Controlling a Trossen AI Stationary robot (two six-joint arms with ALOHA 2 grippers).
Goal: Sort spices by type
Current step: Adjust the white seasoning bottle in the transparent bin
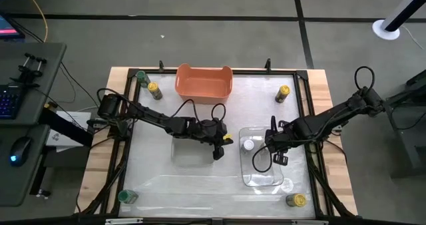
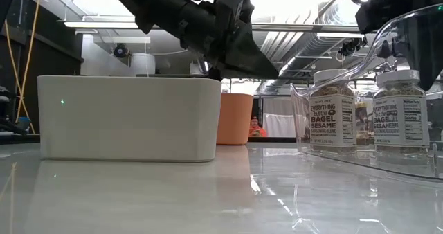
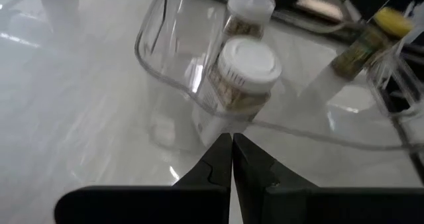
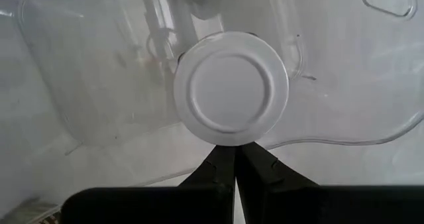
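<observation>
Right gripper (image 4: 234, 159), fingers pressed together, hangs over white-capped spices (image 4: 231, 88) in the clear tray (image 1: 263, 180); left gripper (image 3: 232, 151), also closed and empty, hovers just left of it.

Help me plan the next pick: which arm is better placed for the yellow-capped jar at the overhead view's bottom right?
Right. The right gripper hangs over the clear tray, nearest that yellow-capped jar; the left gripper sits mid-table, beyond the tray. Both look shut and empty.
</observation>
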